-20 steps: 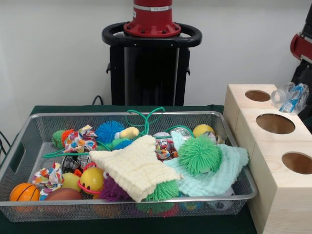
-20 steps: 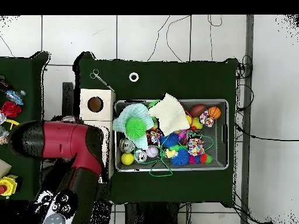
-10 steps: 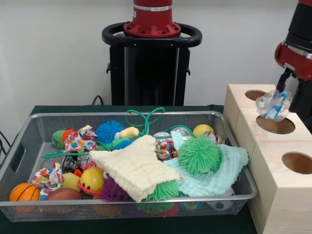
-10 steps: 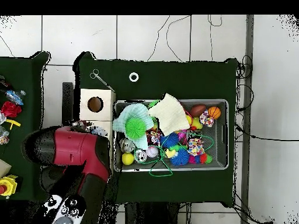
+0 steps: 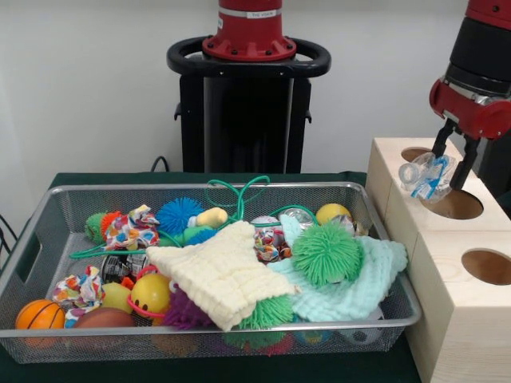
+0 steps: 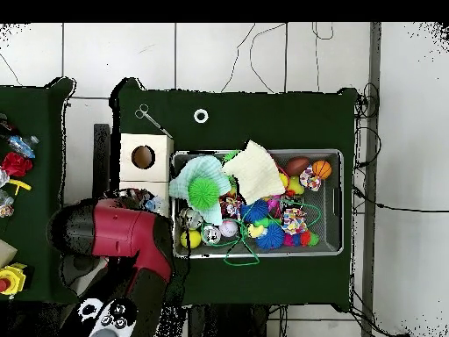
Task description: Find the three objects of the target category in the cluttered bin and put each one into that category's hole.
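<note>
My gripper (image 5: 447, 170) hangs over the wooden box (image 5: 447, 263), above the far-left rim of its middle hole (image 5: 455, 203). It is shut on a crumpled clear plastic piece with blue marks (image 5: 421, 175), which sticks out to the left between the far hole (image 5: 415, 153) and the middle one. The near hole (image 5: 487, 266) is uncovered. In the overhead view the red arm (image 6: 118, 233) covers most of the box, leaving one hole (image 6: 143, 157) showing. The wire bin (image 5: 200, 188) holds spiky balls, smooth balls and two cloths.
A cream cloth (image 5: 219, 271) and a mint cloth (image 5: 351, 287) with a green spiky ball (image 5: 326, 253) on it cover the bin's front right. An orange basketball (image 5: 38, 313) lies front left. Scissors (image 6: 151, 118) and a tape roll (image 6: 201, 116) lie on the near side of the bin.
The arm has swung left in the front view, carrying the plastic piece from beyond the box's right edge to over the middle hole's left rim. The bin's contents have not moved.
</note>
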